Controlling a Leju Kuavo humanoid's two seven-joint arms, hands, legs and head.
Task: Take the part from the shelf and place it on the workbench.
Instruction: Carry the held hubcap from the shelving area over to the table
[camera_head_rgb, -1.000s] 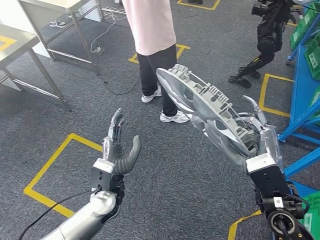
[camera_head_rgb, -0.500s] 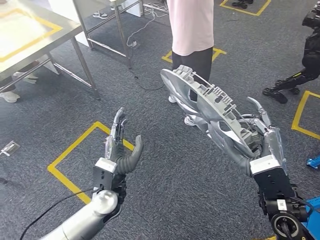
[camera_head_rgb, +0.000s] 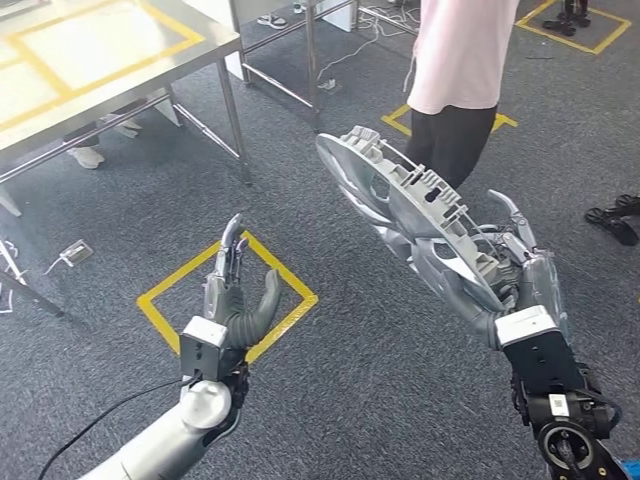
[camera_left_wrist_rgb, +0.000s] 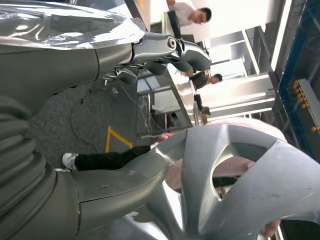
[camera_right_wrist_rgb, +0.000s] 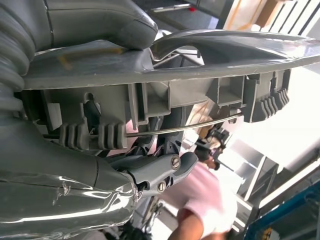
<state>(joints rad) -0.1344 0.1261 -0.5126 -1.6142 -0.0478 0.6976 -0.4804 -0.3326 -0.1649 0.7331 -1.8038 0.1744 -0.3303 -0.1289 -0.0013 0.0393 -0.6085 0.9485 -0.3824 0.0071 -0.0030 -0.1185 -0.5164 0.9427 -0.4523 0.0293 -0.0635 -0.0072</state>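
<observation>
We see a silver-grey ribbed plastic part (camera_head_rgb: 411, 215), dark grey speckled carpet floor (camera_head_rgb: 355, 400) marked with yellow tape squares (camera_head_rgb: 226, 300), and a person's pale pink shirt (camera_head_rgb: 464, 50) over black trousers (camera_head_rgb: 453, 145).

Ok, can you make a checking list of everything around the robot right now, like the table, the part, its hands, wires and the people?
Surface: steel workbench with yellow tape lines, top bare where seen.
Job's thing: silver wheel cover, held up above the carpet, not yet on the workbench.
Clutter: small flat object on the carpet near the workbench.
Robot hands: right robot hand grips the wheel cover's rim; left robot hand holds nothing, fingers apart.
Cables: black cable along the left arm; white cords on the floor.
Surroundings: grey carpet, yellow tape square, person in pink shirt standing close ahead.
</observation>
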